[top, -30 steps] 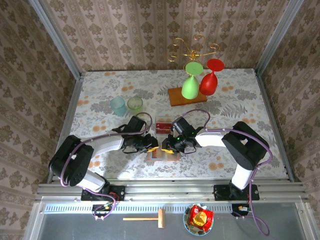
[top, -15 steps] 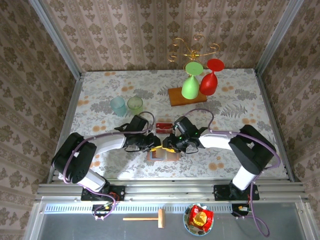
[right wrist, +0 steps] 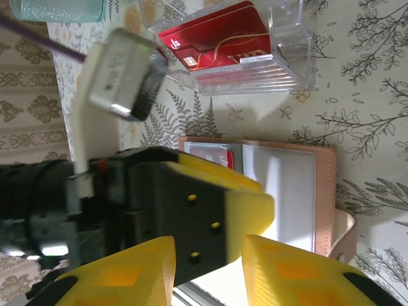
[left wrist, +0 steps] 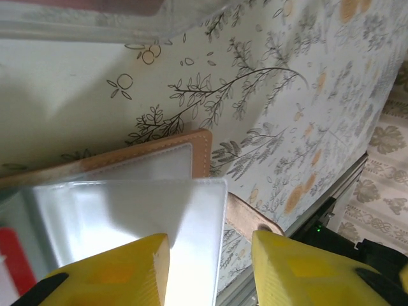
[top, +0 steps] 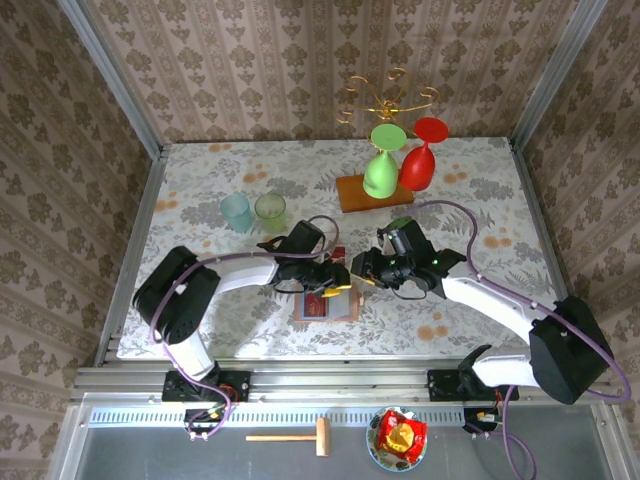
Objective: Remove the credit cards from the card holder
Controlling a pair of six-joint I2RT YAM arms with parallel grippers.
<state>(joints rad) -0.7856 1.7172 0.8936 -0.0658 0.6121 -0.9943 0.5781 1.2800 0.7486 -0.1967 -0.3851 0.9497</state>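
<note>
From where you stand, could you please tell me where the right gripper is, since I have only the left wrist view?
Observer: The right gripper hangs close to the right of the left gripper, jaws apart, nothing between them.
Operator: Thank you. Is the clear thing at the top of my picture a box?
Observer: Yes, a clear box just beyond the card holder, with a red credit card lying in it.
Operator: Are any cards left in the holder?
Observer: A second red card shows in a pocket, partly behind the left gripper's finger.
</note>
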